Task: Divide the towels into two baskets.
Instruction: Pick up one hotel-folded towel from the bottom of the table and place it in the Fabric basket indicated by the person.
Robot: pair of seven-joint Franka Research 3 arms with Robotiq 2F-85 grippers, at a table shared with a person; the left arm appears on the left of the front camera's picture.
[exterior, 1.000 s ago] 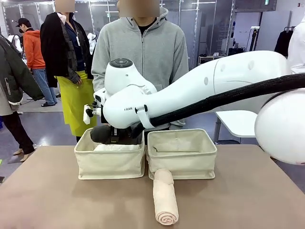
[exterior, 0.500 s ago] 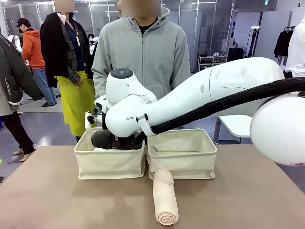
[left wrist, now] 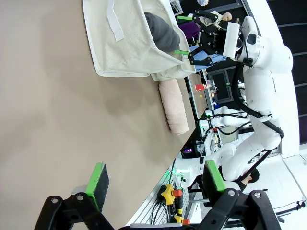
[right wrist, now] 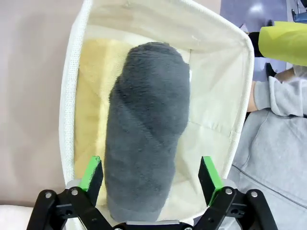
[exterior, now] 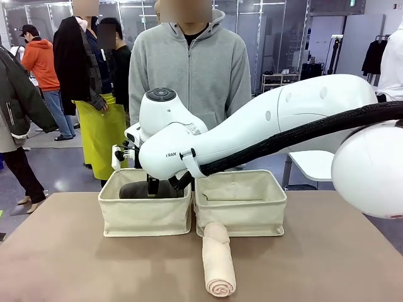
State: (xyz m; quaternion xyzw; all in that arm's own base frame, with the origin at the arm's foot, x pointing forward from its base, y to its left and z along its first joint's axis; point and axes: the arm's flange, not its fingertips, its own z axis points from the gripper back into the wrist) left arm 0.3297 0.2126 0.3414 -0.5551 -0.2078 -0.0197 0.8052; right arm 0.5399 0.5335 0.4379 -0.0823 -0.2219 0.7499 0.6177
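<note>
Left claw (left wrist: 156, 178) spread wide, nothing between pads, bare table beneath. Left basket (left wrist: 120, 48) and pink towel (left wrist: 173, 108) lay well ahead of it. Right claw (right wrist: 150, 173) spread wide above left basket. Grey towel (right wrist: 146, 129) lay directly below, between its pads, on top of yellow towel (right wrist: 88, 115). Right basket (exterior: 239, 211) stood just beside right claw. Pink towel on table, end against right basket's front.

Front view looks across the table (exterior: 75, 264); right wrist view, close above, shares the basket (right wrist: 68, 96).
</note>
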